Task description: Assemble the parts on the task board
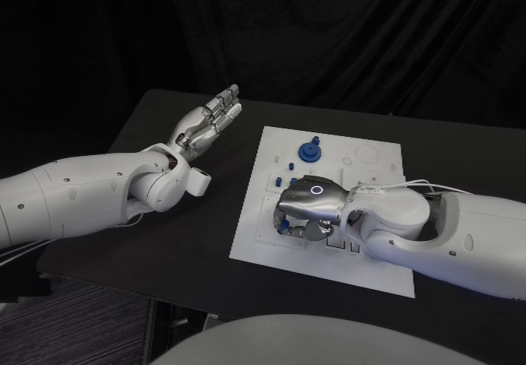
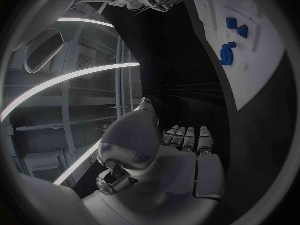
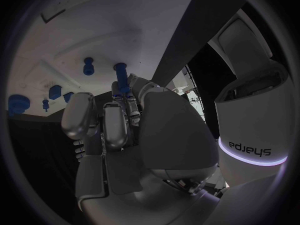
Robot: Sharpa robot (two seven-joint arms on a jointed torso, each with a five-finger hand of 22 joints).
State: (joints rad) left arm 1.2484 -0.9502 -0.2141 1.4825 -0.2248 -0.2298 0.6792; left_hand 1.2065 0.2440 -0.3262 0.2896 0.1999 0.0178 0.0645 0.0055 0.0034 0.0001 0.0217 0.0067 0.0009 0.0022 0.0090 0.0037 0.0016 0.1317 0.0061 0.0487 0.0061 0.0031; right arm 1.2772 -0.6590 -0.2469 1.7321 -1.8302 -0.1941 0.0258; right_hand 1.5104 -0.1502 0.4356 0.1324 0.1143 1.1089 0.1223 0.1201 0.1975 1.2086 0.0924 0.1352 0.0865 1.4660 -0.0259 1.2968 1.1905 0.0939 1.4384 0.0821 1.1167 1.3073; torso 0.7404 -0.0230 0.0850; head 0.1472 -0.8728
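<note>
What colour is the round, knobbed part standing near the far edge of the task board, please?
Blue. The round part shows best in the head view, on the white task board.

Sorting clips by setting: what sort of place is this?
Likely a robotics lab test bench: a black table against dark drapes, a white task board with small blue parts, and ceiling light strips.

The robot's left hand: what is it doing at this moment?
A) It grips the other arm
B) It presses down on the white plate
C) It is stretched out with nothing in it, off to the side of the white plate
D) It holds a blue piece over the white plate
C: the left hand has its fingers straight and holds nothing, over the black table beside the white plate, while the right hand works over that plate.
</note>
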